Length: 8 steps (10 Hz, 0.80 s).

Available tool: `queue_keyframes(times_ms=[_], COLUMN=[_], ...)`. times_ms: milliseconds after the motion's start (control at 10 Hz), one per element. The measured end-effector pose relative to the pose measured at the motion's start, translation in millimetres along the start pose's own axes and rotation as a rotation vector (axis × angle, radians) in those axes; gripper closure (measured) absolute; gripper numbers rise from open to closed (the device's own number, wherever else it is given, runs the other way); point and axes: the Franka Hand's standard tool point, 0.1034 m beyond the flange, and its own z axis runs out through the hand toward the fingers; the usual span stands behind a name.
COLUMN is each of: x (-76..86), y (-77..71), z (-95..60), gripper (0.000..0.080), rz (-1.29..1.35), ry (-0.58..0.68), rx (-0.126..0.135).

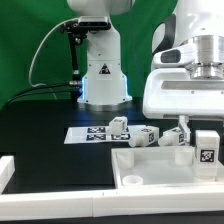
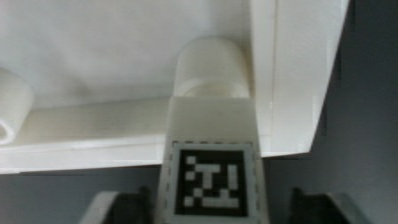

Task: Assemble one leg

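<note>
The two-finger gripper (image 2: 214, 208) is opening its jaws around the short, chunky white plastic leg (image 2: 215, 110), whose black-and-white marker tag is in the gap between the dark fingers (image 2: 118, 206). The leg stands upright at the exterior view's right, its rounded end just inside the raised rim of the large white square tray (image 1: 150, 172). Three similar legs (image 1: 146, 137) are behind, near the marker board (image 1: 86, 133)

The leg (image 2: 210, 120) looks like smooth white plastic with a soft sheen, and its tag (image 2: 214, 180) is flat, matt print. At five o'clock in the exterior view, the tray (image 1: 160, 165) is the same satiny white plastic. The table (image 1: 40, 125), toward nine o'clock, is matt black. The backdrop (image 1: 25, 50) at ten looks like green cloth.
</note>
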Motion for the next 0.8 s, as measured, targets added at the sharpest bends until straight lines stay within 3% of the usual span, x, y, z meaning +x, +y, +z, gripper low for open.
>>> queue_keyframes(times_ms=[100,200,300,500,600,700,800], x=[0.0,1.0,12.2,42.2,44.2,59.5,65.7], y=[0.0,0.3,8.0,26.4,34.3,40.4,35.5], z=[0.0,-0.5,-5.9,-25.3,-26.2,-30.0,-28.6], gripper=[0.0301,0.0178,0.0158,0.0151,0.0151,0.0151,0.0151], rz=[-0.002,-0.006,-0.063,-0.046,-0.040,-0.010,0.004], ry=[0.000,0.001,-0.016,-0.066,-0.177,-0.272,-0.314], rx=[0.000,0.000,0.002,0.054,0.067,0.083,0.097])
